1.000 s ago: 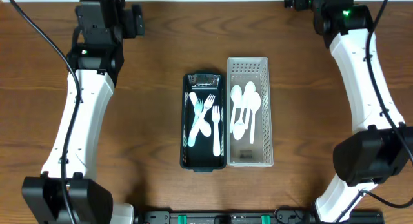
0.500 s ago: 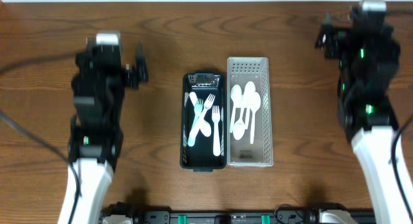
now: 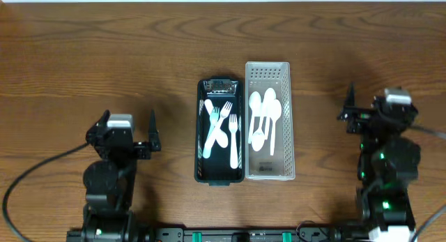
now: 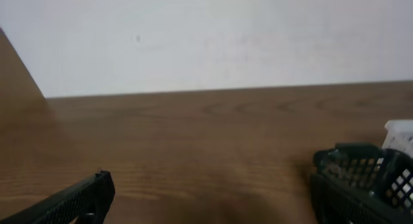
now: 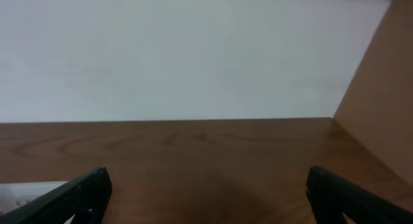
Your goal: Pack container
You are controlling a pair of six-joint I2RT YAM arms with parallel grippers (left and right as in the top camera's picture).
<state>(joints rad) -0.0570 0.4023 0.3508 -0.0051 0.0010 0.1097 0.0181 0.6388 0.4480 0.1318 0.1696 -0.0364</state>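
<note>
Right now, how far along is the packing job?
It looks about finished. Done: the forks and one spoon lie in the dark container and the other spoons in the white basket beside it. In hand: nothing; the left gripper and right gripper are both open and empty. Left: probably nothing, since all cutlery in view is already packed.

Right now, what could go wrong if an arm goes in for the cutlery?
1. The forks lie crossed in the dark bin; lifting one may drag another.
2. The spoons overlap in the white basket; a pinch could catch two.
3. Bin and basket sit close together; a descent between them could knock either.
</note>
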